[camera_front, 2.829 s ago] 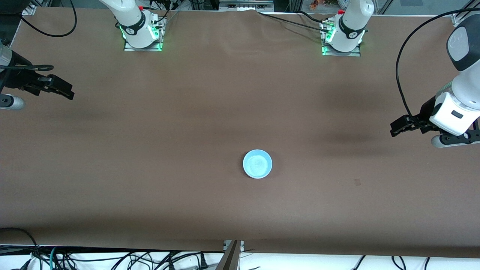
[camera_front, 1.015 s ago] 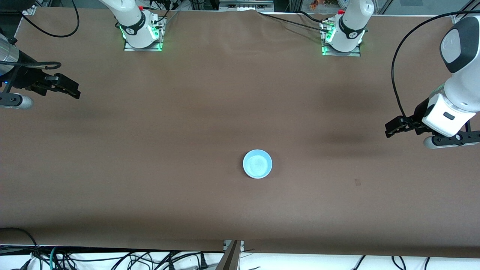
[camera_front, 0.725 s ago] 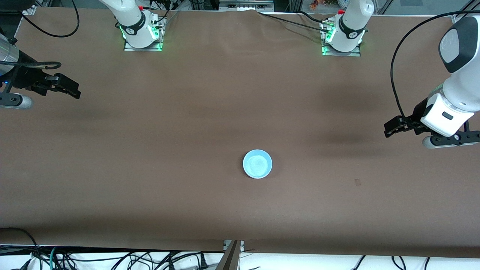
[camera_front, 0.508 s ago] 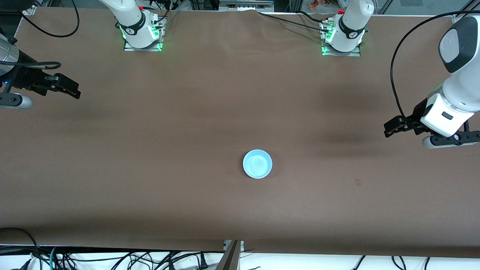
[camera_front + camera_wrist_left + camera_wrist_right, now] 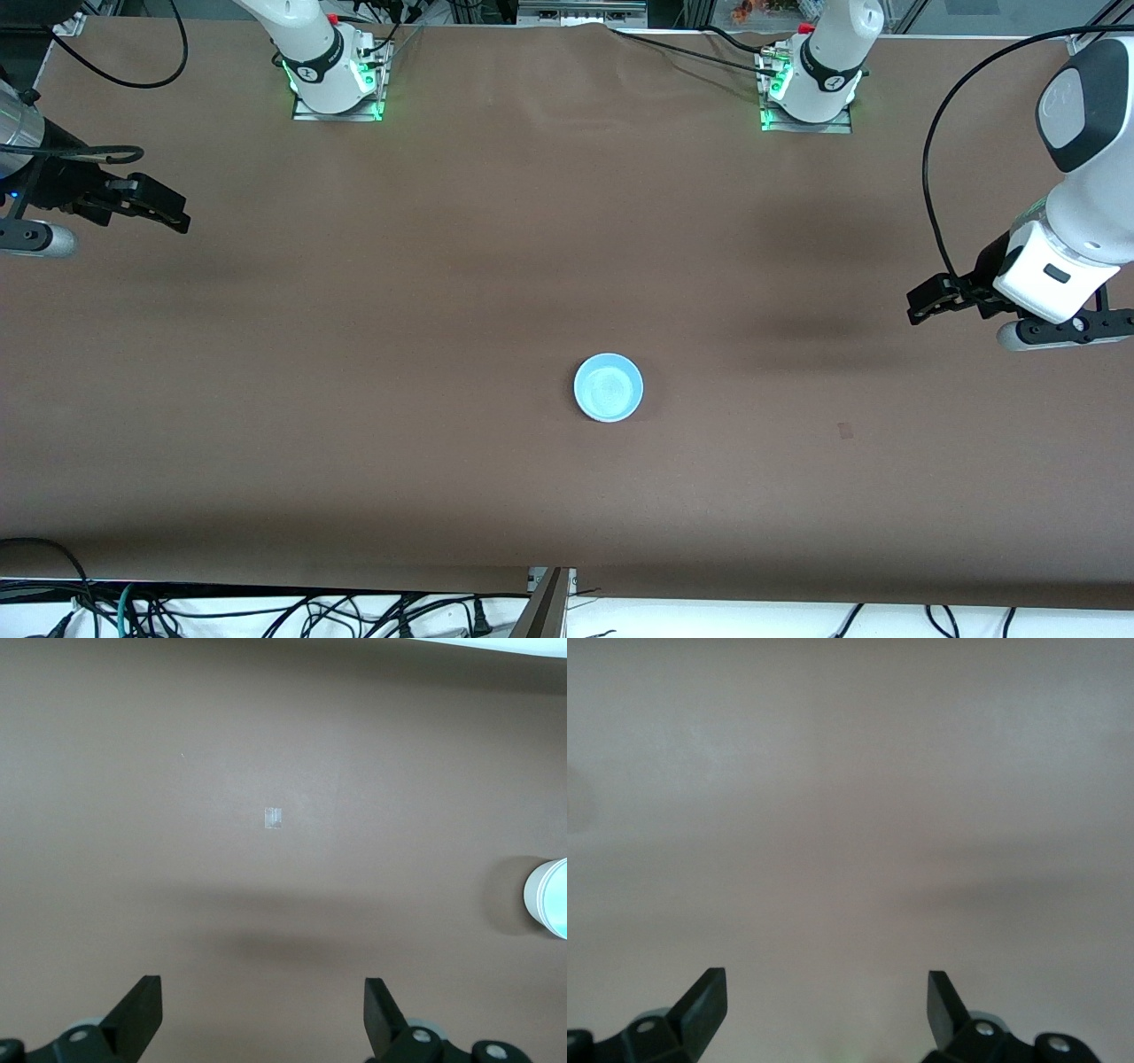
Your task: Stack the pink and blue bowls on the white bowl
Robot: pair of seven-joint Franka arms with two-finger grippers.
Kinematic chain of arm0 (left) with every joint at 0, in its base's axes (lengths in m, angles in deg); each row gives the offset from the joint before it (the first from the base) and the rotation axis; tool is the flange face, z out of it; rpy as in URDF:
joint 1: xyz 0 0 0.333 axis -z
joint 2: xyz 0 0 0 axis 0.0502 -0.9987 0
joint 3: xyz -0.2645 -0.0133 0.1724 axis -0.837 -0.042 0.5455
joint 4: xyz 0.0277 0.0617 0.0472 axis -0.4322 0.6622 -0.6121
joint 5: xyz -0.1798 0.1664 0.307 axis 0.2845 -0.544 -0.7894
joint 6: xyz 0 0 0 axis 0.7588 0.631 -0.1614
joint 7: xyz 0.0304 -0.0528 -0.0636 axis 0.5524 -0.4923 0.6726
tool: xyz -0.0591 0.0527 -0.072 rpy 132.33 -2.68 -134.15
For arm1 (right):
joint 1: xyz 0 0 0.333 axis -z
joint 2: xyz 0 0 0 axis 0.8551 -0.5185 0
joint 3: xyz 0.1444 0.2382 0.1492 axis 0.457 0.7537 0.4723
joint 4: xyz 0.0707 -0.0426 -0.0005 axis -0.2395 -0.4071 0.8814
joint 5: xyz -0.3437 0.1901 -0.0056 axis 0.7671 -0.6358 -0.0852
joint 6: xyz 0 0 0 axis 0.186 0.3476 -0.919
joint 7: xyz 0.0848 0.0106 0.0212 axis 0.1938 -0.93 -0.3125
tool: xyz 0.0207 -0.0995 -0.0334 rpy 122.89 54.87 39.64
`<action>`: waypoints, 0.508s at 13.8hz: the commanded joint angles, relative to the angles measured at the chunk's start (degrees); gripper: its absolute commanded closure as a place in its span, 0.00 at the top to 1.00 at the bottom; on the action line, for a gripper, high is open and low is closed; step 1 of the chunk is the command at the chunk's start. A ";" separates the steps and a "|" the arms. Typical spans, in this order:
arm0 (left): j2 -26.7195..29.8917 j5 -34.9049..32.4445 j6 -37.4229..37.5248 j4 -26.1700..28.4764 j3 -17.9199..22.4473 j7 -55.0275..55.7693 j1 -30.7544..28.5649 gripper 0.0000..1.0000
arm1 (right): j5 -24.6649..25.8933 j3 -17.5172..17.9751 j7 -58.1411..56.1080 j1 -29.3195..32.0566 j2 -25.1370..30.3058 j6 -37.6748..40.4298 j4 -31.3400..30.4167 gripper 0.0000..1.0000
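A light blue bowl (image 5: pixel 608 387) sits upright on the brown table near its middle, with nothing in it. At the edge of the left wrist view the same bowl (image 5: pixel 551 909) shows a whitish outer wall round its blue inside. I cannot tell whether that wall belongs to the white bowl. The pink bowl is hidden. My left gripper (image 5: pixel 921 306) hangs open and empty over the left arm's end of the table (image 5: pixel 263 992). Over the right arm's end, my right gripper (image 5: pixel 173 217) is also open and empty (image 5: pixel 826 985). Both are well away from the bowl.
A small pale tape mark (image 5: pixel 845 431) lies on the table between the bowl and the left gripper, also seen in the left wrist view (image 5: pixel 274 818). The two arm bases (image 5: pixel 337 80) (image 5: pixel 811 89) stand along the table's farthest edge. Cables (image 5: pixel 266 611) hang below the nearest edge.
Since the earliest frame both grippers have shifted a little toward the middle of the table. Over the last second nothing has visibly moved.
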 commanded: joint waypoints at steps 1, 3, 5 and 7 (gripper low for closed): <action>0.17 1.08 -0.51 0.40 0.45 -0.95 0.23 1.00 | -0.95 -0.38 -0.41 0.28 0.12 0.74 0.25 1.00; 0.25 1.08 -0.51 0.31 0.45 -0.95 0.23 1.00 | -0.95 -0.38 -0.50 0.28 0.12 0.65 0.25 1.00; 0.25 1.08 -0.51 0.31 0.37 -0.95 0.23 1.00 | -0.95 -0.30 -0.50 0.28 0.12 0.65 0.34 1.00; 0.17 1.08 -1.21 0.49 0.45 -0.95 0.14 1.00 | -0.95 -0.30 -0.50 0.28 0.12 0.65 0.25 1.00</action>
